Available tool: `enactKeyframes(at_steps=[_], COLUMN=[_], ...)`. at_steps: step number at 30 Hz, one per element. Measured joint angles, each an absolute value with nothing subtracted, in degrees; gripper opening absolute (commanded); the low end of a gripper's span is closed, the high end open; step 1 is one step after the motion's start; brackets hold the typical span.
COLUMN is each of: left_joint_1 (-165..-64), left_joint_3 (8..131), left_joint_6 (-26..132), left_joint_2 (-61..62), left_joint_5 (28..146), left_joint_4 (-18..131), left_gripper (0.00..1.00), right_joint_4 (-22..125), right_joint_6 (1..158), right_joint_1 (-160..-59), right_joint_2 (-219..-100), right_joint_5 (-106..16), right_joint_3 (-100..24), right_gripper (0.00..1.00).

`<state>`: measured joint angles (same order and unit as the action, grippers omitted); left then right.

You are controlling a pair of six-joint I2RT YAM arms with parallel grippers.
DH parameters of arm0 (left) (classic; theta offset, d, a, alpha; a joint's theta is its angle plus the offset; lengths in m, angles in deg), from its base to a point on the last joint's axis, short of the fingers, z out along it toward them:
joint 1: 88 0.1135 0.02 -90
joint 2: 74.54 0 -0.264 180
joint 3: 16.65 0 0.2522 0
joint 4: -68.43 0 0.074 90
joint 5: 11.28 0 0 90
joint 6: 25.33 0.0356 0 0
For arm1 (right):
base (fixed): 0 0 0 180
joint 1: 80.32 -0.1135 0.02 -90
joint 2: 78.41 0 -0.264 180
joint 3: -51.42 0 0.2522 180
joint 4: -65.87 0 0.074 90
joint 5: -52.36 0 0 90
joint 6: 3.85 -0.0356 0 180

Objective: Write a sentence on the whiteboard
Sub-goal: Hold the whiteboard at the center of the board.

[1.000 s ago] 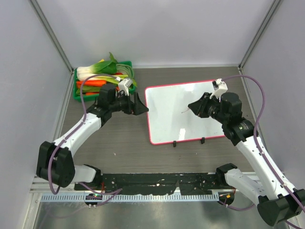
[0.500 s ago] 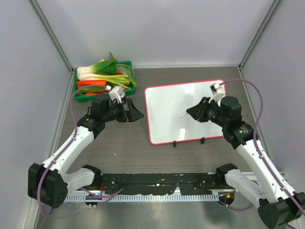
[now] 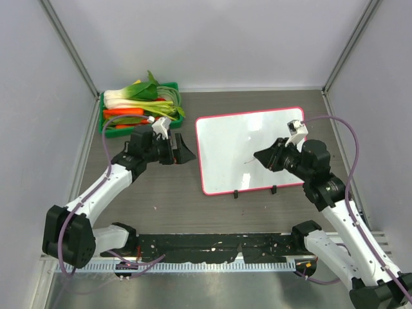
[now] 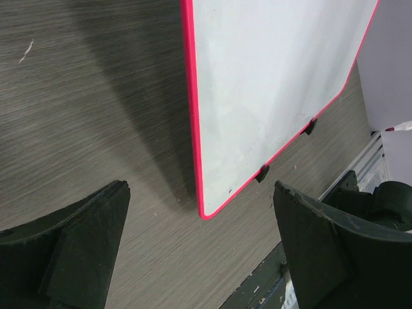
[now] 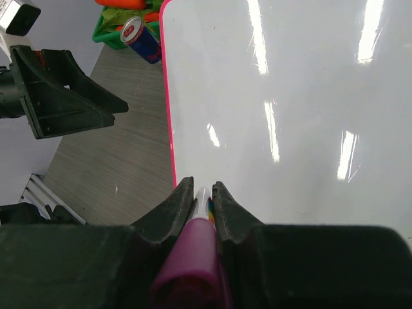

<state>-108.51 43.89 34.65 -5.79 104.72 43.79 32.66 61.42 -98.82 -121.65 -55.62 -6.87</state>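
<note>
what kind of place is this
Probably a robot lab cell: plain grey walls enclose the table, two robot arms stand at its edge, and the whiteboard and vegetable crate look staged.

whiteboard: high-gloss white face, showing bright reflected streaks. Its frame is smooth pink-red plastic with a slight sheen.
surface: matt grey-brown, wood-grain look, fine linear streaks.
left gripper and right gripper jaws: matt black plastic, faintly grainy.
marker: smooth magenta plastic, satin.
crate: green plastic, shiny.
can: glossy printed metal, blue and red.
plate at the near edge: black, scuffed and chipped.
</note>
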Motion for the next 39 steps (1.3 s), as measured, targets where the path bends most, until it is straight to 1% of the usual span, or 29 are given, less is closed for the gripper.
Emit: enactKeyframes(at_steps=[3,6,10,14,19,24,39], left_joint_1=[-108.51,-108.51,-108.51,-108.51,-108.51,-108.51,-108.51], left_joint_3=[43.61,43.06,42.52,42.52,42.52,42.23,40.59], left_joint_6=[34.04,33.07,32.18,32.64,33.47,33.86,35.11], left_joint_2=[-5.13,-5.39,-5.74,-6.33,-7.21,-7.4,-4.52], left_joint_5=[105.33,105.66,107.89,109.02,109.59,109.59,107.87], left_joint_4=[44.88,45.13,45.04,44.43,44.51,44.82,44.91], left_gripper=[0.96,0.97,0.97,0.97,0.98,0.97,0.98], right_joint_4=[34.24,35.13,36.51,39.11,46.39,50.34,47.42], right_joint_6=[59.32,57.59,56.35,54.86,52.57,51.98,58.58], right_joint_1=[-98.82,-98.82,-98.82,-98.82,-98.82,-98.82,-98.82], right_joint_2=[-118.44,-118.27,-122.57,-129.76,-131.16,-132.06,-127.8], right_joint_5=[-55.46,-54.85,-53.63,-53.95,-54.3,-55.35,-53.39], right_joint_3=[-3.7,-2.63,-4.16,-7.68,-5.08,-3.33,-2.52], right_gripper=[0.01,0.01,0.01,0.01,0.01,0.01,0.01])
